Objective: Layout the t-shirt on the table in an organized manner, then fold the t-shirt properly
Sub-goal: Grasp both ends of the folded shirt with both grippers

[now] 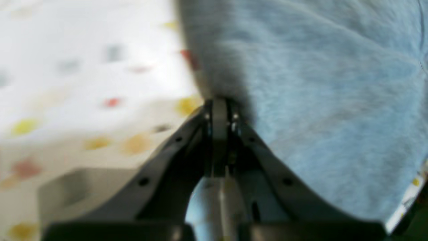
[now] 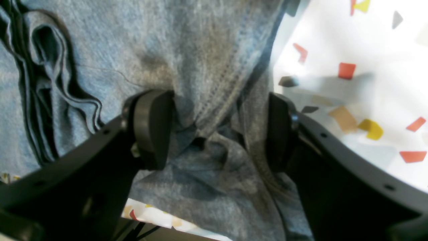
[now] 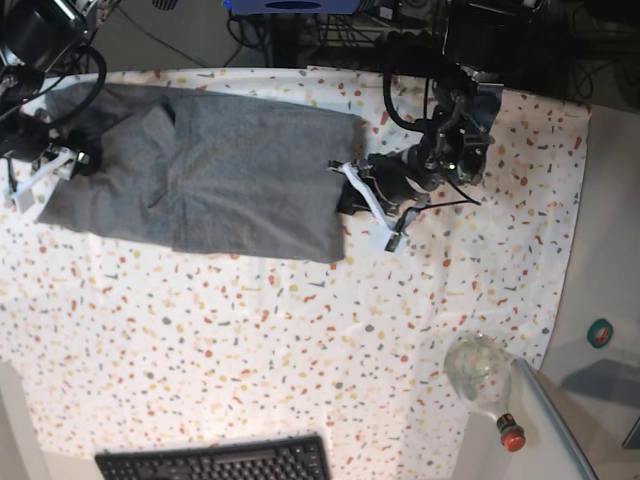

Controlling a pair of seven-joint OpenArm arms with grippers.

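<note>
Grey t-shirt [image 3: 215, 185] spread on counter [image 3: 300, 340], partly folded.
Left gripper [image 1: 219, 107] pinches one edge; right gripper [image 2: 219, 129] straddles bunched cloth, not clenched. Folding remains.

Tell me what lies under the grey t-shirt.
The t-shirt lies spread on the speckled white table, whose flecked cloth shows all around it. Whatever lies beneath the shirt's middle is covered and cannot be seen.
</note>
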